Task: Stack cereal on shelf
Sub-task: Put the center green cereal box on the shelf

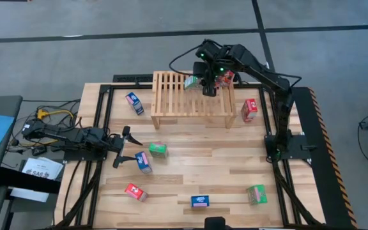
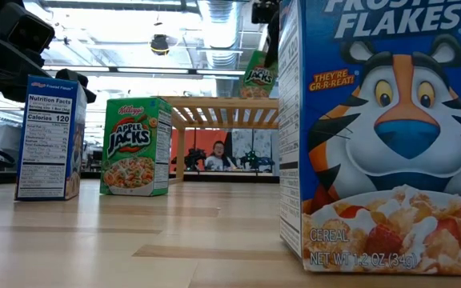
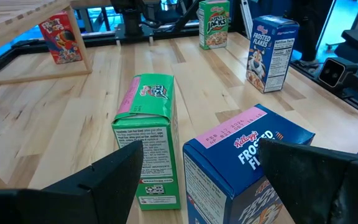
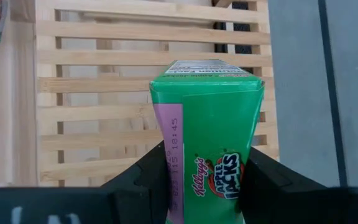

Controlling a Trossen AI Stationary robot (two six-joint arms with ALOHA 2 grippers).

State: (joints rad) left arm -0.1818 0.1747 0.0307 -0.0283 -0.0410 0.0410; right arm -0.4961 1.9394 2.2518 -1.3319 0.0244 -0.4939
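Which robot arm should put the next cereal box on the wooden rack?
The right one, probably. Its right gripper is shut on a green Apple Jacks box directly above the shelf. The left gripper is open, low by a blue box, away from the rack.

Two dark jointed arms, green lights (perhaps indicators) on the right arm, black cabling.

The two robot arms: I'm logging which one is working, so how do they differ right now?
The right gripper hangs above the light slatted wooden rack, jaws shut on a green Apple Jacks carton. The left gripper sits low beside a blue Frosted Flakes carton on the table, jaws open, holding nothing. Both are dark two-finger grippers.
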